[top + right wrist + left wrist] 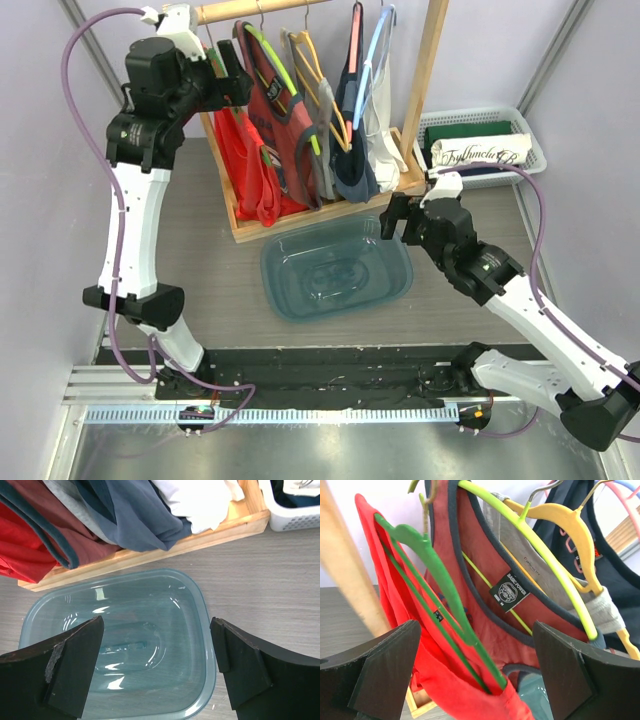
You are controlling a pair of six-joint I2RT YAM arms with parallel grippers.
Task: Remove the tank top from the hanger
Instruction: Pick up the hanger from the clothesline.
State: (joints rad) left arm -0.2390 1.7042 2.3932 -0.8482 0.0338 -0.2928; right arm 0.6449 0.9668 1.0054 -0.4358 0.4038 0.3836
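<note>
Left jaws, dark and blurred at the bottom of the left wrist view, stand spread wide with nothing between them. They face the clothes on the rail, apart from them.

Grey tabletop [200, 250] carries a wooden rack [430, 60] at the back. The left arm [135, 200] reaches up to the rail's left end. The right arm [520, 300] stretches low toward the middle.

Right jaws are also spread and grip nothing. They hover over the right part of a clear tub [285, 300], which sits just before the rack's base. A white basket [538, 152] with folded cloth stands to the rack's right.

Several tank tops hang in a row. The red tank top [380, 570] is leftmost, draped on a green hanger [435, 565] hooked on the rail, and lies nearest the left jaws. Next comes a brick top [480, 555] with dark trim on a lime hanger [540, 540]. After it come a grey top [607, 610] on a yellow hanger [560, 515] and a navy top [615, 570]. A white top [385, 130] hangs at the right end.

A small black label [509, 591] sits inside the brick top's neck.
</note>
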